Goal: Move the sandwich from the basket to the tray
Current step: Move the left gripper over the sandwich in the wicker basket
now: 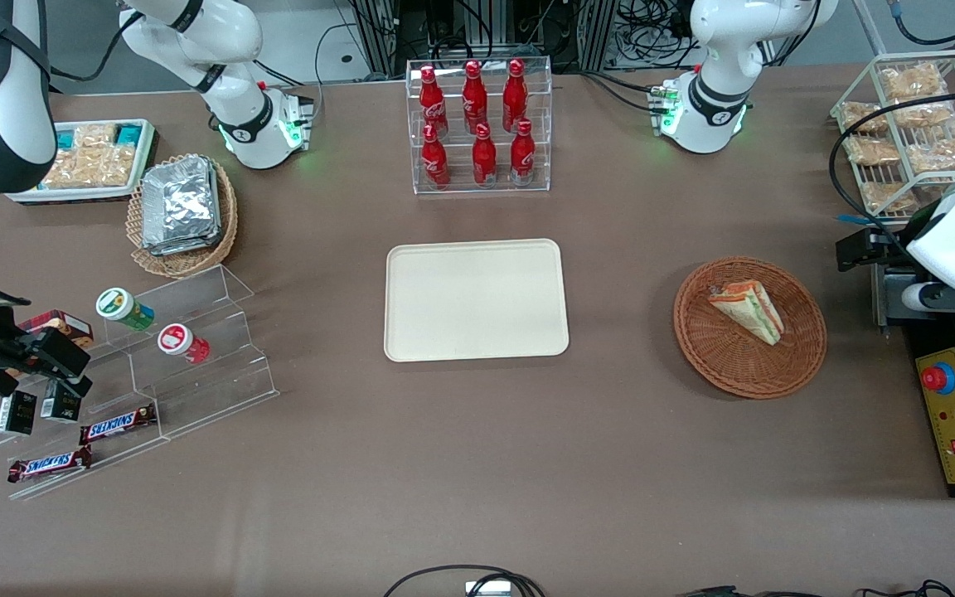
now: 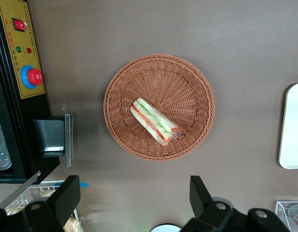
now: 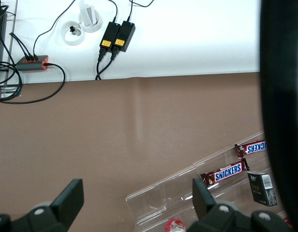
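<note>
Looking from the front: the sandwich lies in the basket, toward the working arm's end of the tabletop; the tray sits bare in the middle, well apart from the basket.
Front view, tool: only a dark block at the working arm's edge shows where the tool is, near the basket but not over it; its fingers cannot be made out here.
Wrist view, tool: the tool hangs above the tabletop just beside the basket, its two fingers spread wide with nothing between them.
Wrist view, sandwich: the sandwich rests on its side near the basket's middle, layered edge showing, clear wrap bunched at one end; an edge of the tray shows off to one side.
Parked arm's wrist view: bare tabletop, cables and snack bars on a clear stand, nothing of the task.
Handling, as a judgement: light, soft, easily crushed; the wrap is likely slippery.
Where to hold: across the two broad bread faces at mid-length, closing gently, not by the loose wrap or the thin tip.
</note>
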### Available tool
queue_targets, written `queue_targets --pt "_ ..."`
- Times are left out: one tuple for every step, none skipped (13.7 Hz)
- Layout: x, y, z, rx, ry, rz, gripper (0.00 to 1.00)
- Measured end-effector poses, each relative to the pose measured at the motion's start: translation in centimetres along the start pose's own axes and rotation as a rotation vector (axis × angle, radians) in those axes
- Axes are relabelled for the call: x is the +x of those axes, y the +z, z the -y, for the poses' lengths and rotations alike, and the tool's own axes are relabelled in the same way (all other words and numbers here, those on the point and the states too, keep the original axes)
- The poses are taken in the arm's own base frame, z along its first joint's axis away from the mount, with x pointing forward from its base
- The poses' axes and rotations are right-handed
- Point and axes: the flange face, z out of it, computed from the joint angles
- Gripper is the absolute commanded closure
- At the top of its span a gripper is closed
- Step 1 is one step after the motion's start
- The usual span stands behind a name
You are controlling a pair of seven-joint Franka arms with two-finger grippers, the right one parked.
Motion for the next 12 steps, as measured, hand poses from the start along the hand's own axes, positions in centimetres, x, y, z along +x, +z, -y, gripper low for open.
queue_targets --pt "0.0 0.0 0.0 0.0 0.0 -0.003 0.0" --pt "0.1 -0.1 0.0 0.0 0.0 -0.009 0.0" --pt "0.1 -0.2 0.0 0.0 0.0 -0.013 0.0" --pt "0.1 -0.2 0.0 0.0 0.0 -0.014 0.0" --pt "0.1 -0.2 0.0 0.001 0.0 -0.016 0.0" --pt "0.2 -0.2 0.0 0.001 0.0 -0.019 0.0" --pt "0.3 -0.1 0.0 0.001 -0.002 -0.02 0.0" --pt "0.4 0.2 0.0 0.0 -0.006 -0.016 0.0" --pt "0.7 0.8 -0.1 -0.001 -0.016 -0.017 0.0" --pt "1.0 1.8 -0.2 -0.002 -0.036 -0.021 0.0" --pt "1.5 3.2 -0.3 -0.003 -0.068 -0.026 0.0" --pt "1.9 4.9 -0.5 -0.004 -0.104 -0.029 0.0"
